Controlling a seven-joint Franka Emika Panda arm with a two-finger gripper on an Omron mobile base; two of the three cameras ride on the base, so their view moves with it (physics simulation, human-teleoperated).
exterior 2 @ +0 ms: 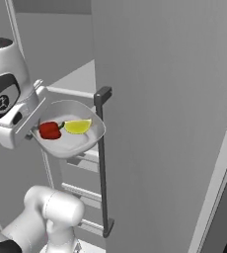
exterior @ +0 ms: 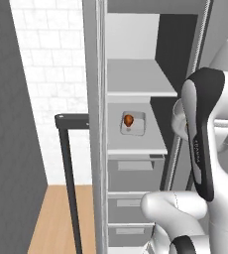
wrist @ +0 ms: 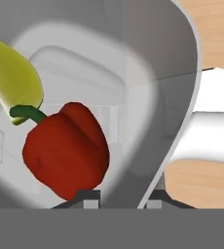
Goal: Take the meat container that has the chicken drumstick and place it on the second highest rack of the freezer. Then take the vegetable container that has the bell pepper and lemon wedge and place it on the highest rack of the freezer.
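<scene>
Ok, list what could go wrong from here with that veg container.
1. The hand pinches the vegetable container only by its rim, so it might slip.
2. The bell pepper and lemon wedge lie loose; tilting could spill them.
3. The container hangs near the freezer's black handle and could clip it on the way to the highest rack.

Drumstick container (exterior: 133, 123) on lower shelf (exterior: 136, 144); vegetable container (exterior 2: 71, 129) apparently gripped.
</scene>
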